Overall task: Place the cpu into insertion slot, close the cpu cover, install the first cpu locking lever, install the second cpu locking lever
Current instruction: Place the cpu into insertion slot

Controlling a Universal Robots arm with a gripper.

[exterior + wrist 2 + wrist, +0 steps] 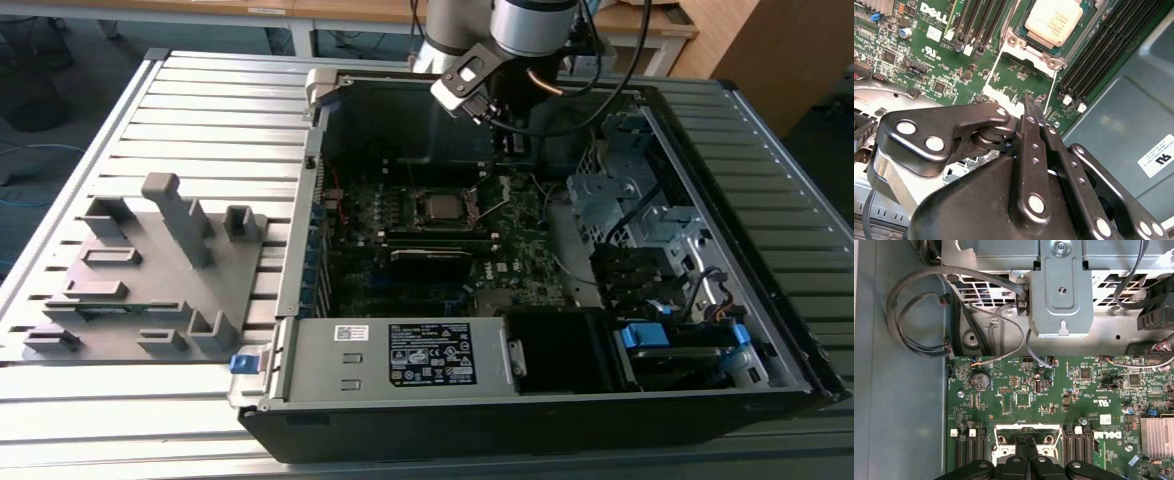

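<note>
The cpu (1054, 19), a square chip with a pale metal top, sits in the insertion slot on the green motherboard (929, 55) and hides the slot itself. The silvery cpu cover (1030, 47) stands open, swung up away from the chip. The two thin sides of its frame stick out from the socket towards me. My gripper (1030, 102) is shut with nothing between its fingers, its tips hovering by the outer edge of the open cpu cover. In the first wrist view my gripper (1026, 442) is over the socket frame (1027, 427). In the exterior view my gripper (511, 138) hangs inside the case behind the cpu (441, 207).
Black memory slots (1094, 55) flank the socket on both sides. A metal drive cage (1061, 290) and looping grey cables (919, 315) stand beyond the board. A silver heatsink (1156, 435) sits nearby. The open case (400, 400) rests on a slatted table beside a grey fixture (147, 270).
</note>
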